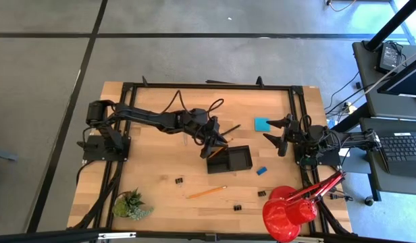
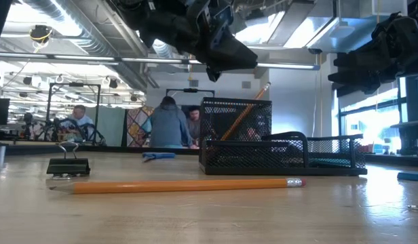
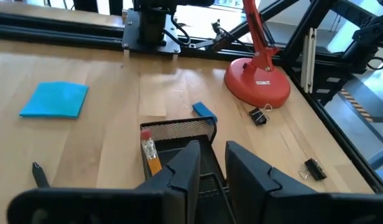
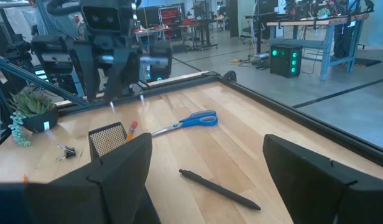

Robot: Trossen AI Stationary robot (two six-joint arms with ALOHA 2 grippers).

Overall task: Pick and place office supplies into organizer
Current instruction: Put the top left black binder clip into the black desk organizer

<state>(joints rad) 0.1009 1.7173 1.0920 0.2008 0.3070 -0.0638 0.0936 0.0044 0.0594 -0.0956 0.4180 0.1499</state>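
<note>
Left wrist view: left jaws (image 3: 211,163) slightly parted above the organizer (image 3: 179,129), pencil (image 3: 150,154) leaning inside; right wrist view: right jaws (image 4: 204,165) wide open, empty.

A light wooden table (image 1: 161,155) carries a black mesh organizer (image 1: 229,160), a blue note pad (image 1: 262,124) and a small blue eraser (image 1: 261,171). An orange pencil (image 1: 206,192), black binder clips (image 1: 179,180), scissors (image 4: 190,121), a pen (image 4: 219,189), a potted plant (image 1: 132,204) and a red lamp (image 1: 289,210) also rest on it.
</note>
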